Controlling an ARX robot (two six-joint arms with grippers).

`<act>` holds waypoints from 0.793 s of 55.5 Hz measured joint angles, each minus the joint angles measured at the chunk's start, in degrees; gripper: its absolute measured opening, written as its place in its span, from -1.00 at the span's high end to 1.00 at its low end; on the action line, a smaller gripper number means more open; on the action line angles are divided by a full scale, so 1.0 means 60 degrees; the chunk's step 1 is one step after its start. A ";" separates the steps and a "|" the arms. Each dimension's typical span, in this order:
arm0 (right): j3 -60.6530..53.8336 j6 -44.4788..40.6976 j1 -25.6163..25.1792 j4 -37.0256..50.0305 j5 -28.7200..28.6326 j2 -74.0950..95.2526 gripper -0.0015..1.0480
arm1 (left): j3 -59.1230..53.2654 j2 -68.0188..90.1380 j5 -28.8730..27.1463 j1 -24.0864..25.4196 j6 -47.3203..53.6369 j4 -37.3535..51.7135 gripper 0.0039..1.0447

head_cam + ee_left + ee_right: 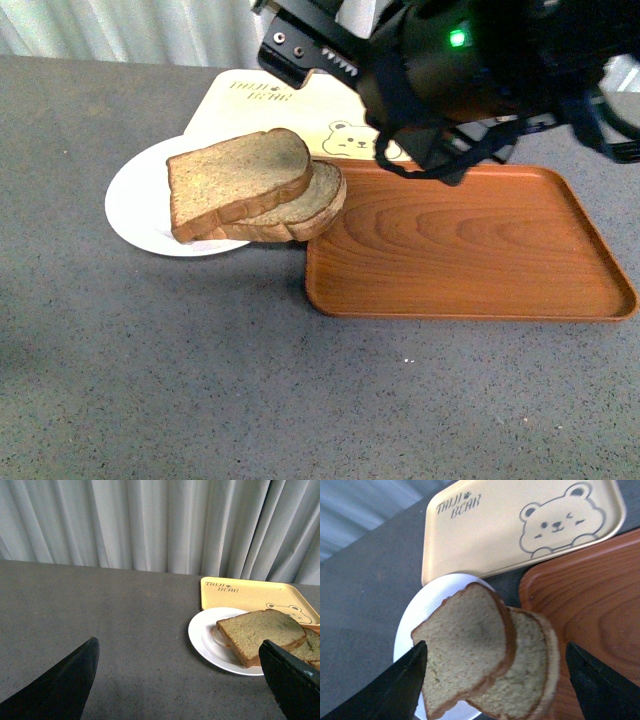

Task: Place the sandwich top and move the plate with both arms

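**Bread stacked, both pincers hanging open**

The front view is showing only the right arm (pixel 470 60) looming across the top, from the centre to the right. Its wrist view is revealing the right gripper (pixel 495 646) spread wide, with the sandwich top (pixel 467 650) lying below, between the fingers. That slice is resting on a rounded slice (pixel 318 205) overhanging the plate (pixel 135 205) toward the wooden tray (pixel 470 250). The left gripper (pixel 178 644), seen only in its own view, is gaping too, with the plate lying ahead of it, apart.

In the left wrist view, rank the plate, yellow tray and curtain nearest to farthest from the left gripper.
1. The plate, just ahead of the left gripper.
2. The yellow tray, behind the plate.
3. The curtain, at the very back.
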 joint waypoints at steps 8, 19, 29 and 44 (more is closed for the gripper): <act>-0.2925 -0.4062 -0.0739 0.5198 0.1235 -0.1392 -0.39 | 0.0000 0.0000 0.0000 0.0000 0.0000 0.0000 -0.83; -0.5595 -0.6517 -0.1898 0.6881 0.0372 -0.3741 0.22 | 0.0000 0.0000 0.0004 0.0000 0.0000 0.0000 -0.83; -0.7151 -0.6994 -0.2769 0.6736 -0.0546 -0.5009 0.86 | 0.0000 0.0000 0.0000 0.0000 0.0000 0.0000 -0.83; -0.8870 -0.7147 -0.4040 0.6364 -0.1767 -0.7282 0.97 | 0.0000 0.0000 0.0000 0.0000 0.0000 0.0000 -0.83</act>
